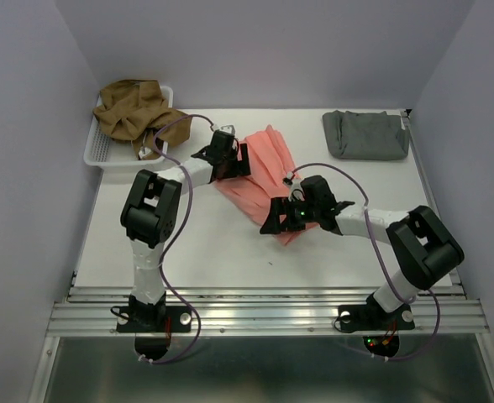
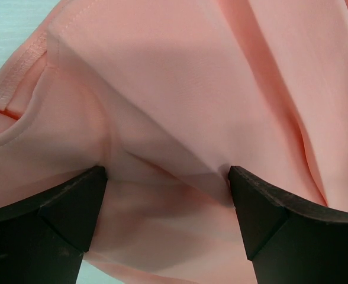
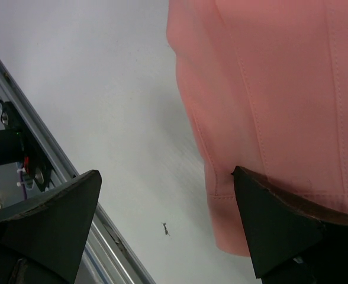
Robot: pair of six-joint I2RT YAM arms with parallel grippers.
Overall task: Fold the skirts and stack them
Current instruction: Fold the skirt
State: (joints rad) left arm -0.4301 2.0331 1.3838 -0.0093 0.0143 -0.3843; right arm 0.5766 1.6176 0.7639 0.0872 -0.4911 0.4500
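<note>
The salmon-pink skirt point(image 1: 260, 172) lies spread in the middle of the table. My left gripper point(image 1: 230, 159) is low over its back left edge, open; in the left wrist view pink cloth point(image 2: 180, 89) fills the frame between the wide-apart fingers point(image 2: 73, 201). My right gripper point(image 1: 285, 220) is open at the skirt's near corner: one fingertip point(image 3: 268, 219) sits over the hem point(image 3: 268, 89), the other over bare table. The grey skirt point(image 1: 366, 134) lies folded at the back right. The olive-brown skirt point(image 1: 134, 109) is bunched in a basket at the back left.
The white mesh basket point(image 1: 96, 155) stands at the table's back left corner. A metal rail point(image 1: 264, 311) runs along the near edge, also seen in the right wrist view as the rail point(image 3: 61, 154). A small dark speck point(image 3: 165, 228) lies on the table.
</note>
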